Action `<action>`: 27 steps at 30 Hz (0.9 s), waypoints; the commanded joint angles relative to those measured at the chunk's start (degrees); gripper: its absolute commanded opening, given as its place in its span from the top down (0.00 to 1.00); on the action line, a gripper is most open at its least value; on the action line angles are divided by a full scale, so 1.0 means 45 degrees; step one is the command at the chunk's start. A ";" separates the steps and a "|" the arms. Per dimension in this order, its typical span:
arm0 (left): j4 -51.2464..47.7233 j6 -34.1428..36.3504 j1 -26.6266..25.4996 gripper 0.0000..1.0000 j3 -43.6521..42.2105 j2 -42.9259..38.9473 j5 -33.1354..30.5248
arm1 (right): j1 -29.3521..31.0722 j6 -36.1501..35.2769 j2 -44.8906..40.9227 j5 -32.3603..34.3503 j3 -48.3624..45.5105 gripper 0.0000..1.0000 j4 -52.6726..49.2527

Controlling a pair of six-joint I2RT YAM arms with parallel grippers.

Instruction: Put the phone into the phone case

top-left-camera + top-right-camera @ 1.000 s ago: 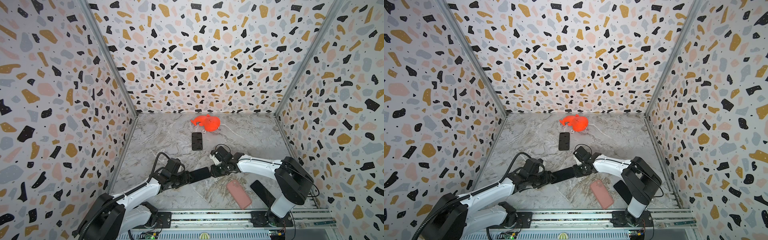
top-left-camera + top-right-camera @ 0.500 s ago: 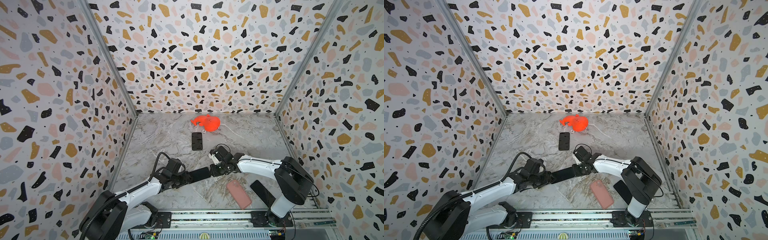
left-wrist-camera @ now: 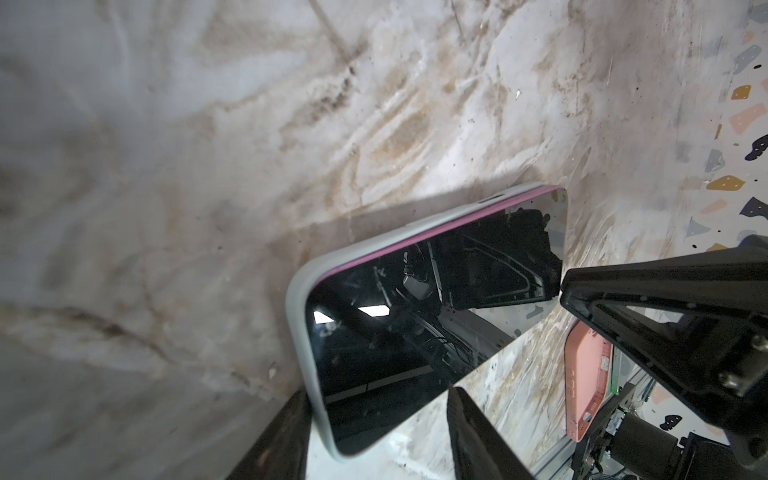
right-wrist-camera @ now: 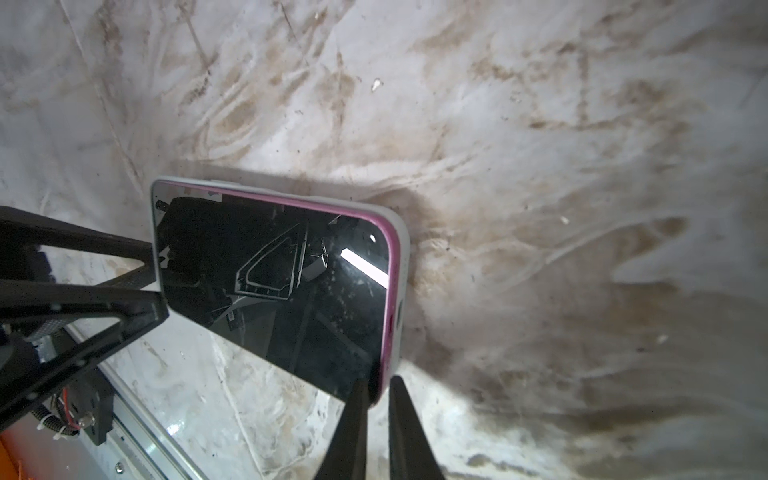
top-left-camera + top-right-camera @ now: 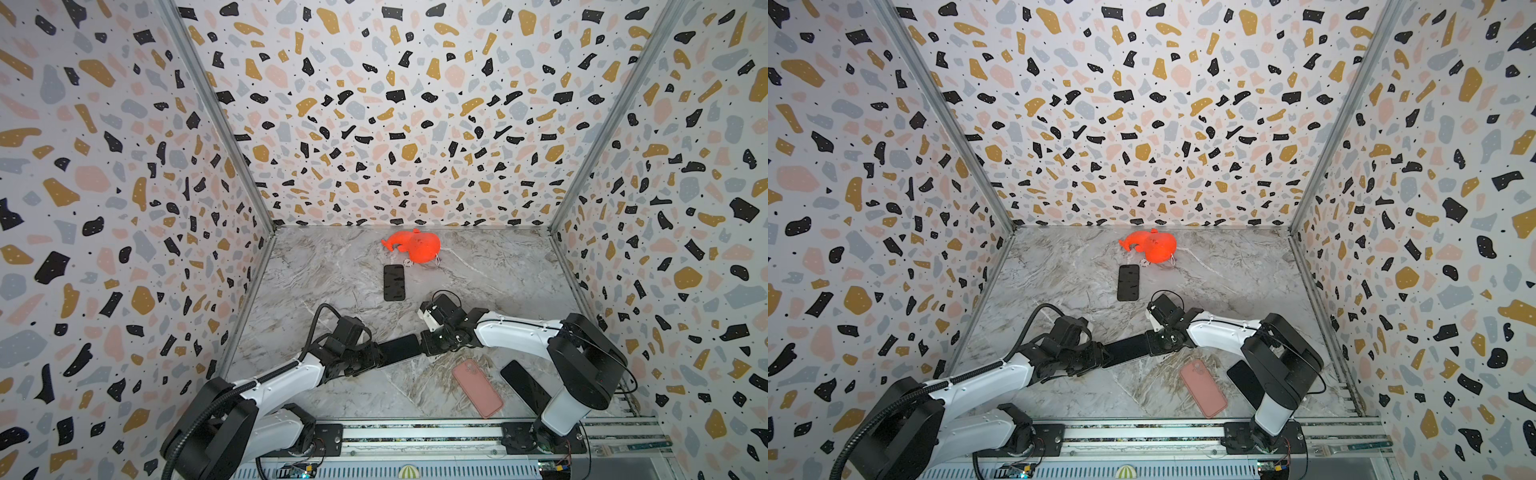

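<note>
2 white-and-black robot arms meet at the lower centre of a top view, sharing a black-screened, pink-edged phone (image 5: 400, 350). It sits in a pale grey phone case (image 3: 297, 316) and hangs just clear of the grey marbled worktop (image 5: 332, 270), casting a shadow on the surface below.

The left end effector (image 5: 380, 358) reaches in from the lower left. Its jaws are set at a middling width around 1 corner of the phone's near end, with 1 finger at the short end and the other by a long side, as the left wrist view shows. The right end effector (image 5: 428, 345), coming in from the right, is drawn narrow and pinches the opposite end at 1 corner, with 1 finger (image 4: 353, 419) over the glass and the other behind the case.

The phone's long axis runs from lower left to upper right between the 2 end effectors, screen facing up. Along 1 long side a strip of pink edge shows above the case's rim; whether the phone is fully seated cannot be told.

At the lower right of the frame a salmon-pink phone-shaped slab (image 5: 478, 387) lies flat on the worktop. A black slab (image 5: 524, 385) lies just beside it, partly under the right arm. Higher up, near the centre, a black flat rectangle (image 5: 394, 282) lies alone. Close behind it, by the terrazzo-patterned back wall (image 5: 395, 124), rests a bright orange soft toy (image 5: 415, 246).
</note>
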 commanded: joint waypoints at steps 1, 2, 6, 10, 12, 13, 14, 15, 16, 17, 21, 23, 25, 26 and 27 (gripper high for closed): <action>0.0052 0.0127 -0.0050 0.45 0.0116 0.0175 -0.0178 | 0.0058 0.0066 -0.0010 -0.0228 -0.0028 0.88 0.0101; 0.0043 0.0126 -0.0061 0.45 0.0119 0.0174 -0.0169 | 0.0064 0.0066 0.0014 -0.0258 -0.0033 0.88 0.0093; 0.0046 0.0127 -0.0050 0.46 0.0112 0.0178 -0.0185 | 0.0079 0.0085 0.0082 -0.0305 -0.0068 0.89 0.0152; 0.0060 0.0143 -0.0064 0.46 0.0103 0.0197 -0.0195 | 0.0078 0.0124 0.0115 -0.0301 -0.0140 0.89 0.0175; 0.0062 0.0146 -0.0053 0.45 0.0121 0.0204 -0.0166 | 0.0079 0.0117 0.0119 -0.0250 -0.0158 0.90 0.0187; 0.0043 0.0173 -0.0051 0.46 0.0117 0.0204 -0.0168 | 0.0073 0.0106 0.0082 -0.0223 -0.0178 0.90 0.0179; 0.0052 0.0180 -0.0061 0.46 0.0121 0.0204 -0.0166 | 0.0081 0.0106 0.0089 -0.0216 -0.0188 0.90 0.0161; 0.0053 0.0198 -0.0069 0.46 0.0122 0.0214 -0.0167 | 0.0082 0.0124 0.0086 -0.0177 -0.0184 0.90 0.0142; 0.0056 0.0213 -0.0061 0.46 0.0127 0.0221 -0.0166 | 0.0082 0.0105 0.0077 -0.0169 -0.0185 0.90 0.0111; 0.0048 0.0208 -0.0051 0.46 0.0142 0.0241 -0.0166 | 0.0083 0.0105 0.0048 -0.0116 -0.0167 0.90 0.0069; 0.0029 0.0253 -0.0067 0.46 0.0137 0.0245 -0.0166 | -0.0066 0.0047 -0.0168 0.0239 -0.0090 0.90 -0.0125; 0.0022 0.0266 -0.0069 0.46 0.0132 0.0230 -0.0182 | -0.0148 0.0014 -0.0322 0.0276 -0.0096 0.90 -0.0146; 0.0045 0.0275 -0.0058 0.46 0.0122 0.0224 -0.0195 | -0.0180 0.0007 -0.0364 0.0275 -0.0094 0.90 -0.0163; 0.0044 0.0282 -0.0053 0.46 0.0122 0.0243 -0.0185 | -0.0171 0.0007 -0.0347 0.0267 -0.0079 0.89 -0.0159; 0.0060 0.0298 -0.0066 0.46 0.0117 0.0258 -0.0188 | -0.0185 0.0006 -0.0327 0.0277 -0.0082 0.88 -0.0180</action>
